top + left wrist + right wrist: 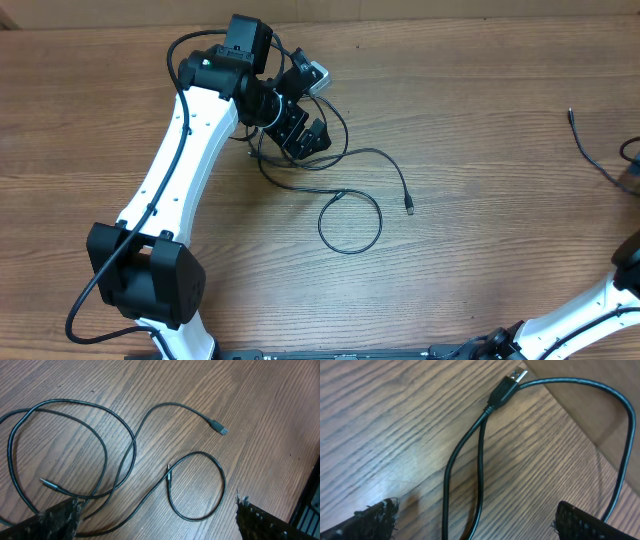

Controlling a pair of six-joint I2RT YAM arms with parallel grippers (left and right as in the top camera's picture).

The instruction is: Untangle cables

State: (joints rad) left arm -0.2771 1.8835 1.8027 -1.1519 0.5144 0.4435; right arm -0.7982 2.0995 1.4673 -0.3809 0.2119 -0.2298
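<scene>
Reaching across the wooden table (480, 90) in the overhead view, the left arm (190, 150) hangs its left gripper (305, 135) right above the knot of cables (365, 152), probably so it can pick out one strand. From that knot one thin black cord trails out into a round loop (380, 225) and another ends in a small plug (409, 208). A separate cord (590, 157) lies well apart near the right edge, which suggests part of the sorting is done. The right gripper itself I cannot make out from here. Seen from the left wrist camera, the left gripper's jaws stand wide apart at the bottom corners and grasp nothing. Below them the cords cross one another on the wood, with a flat USB plug (217, 426) lying free, a bare tip (168, 472) resting at the loop's crossing and another connector (47, 482) at the left. Seen from the right wrist camera, the right gripper (477, 522) is also spread wide and clamps nothing. A doubled run of cable passes along the table between its jaws up to a USB-A plug (509, 386), and one strand arcs out past the table edge.
</scene>
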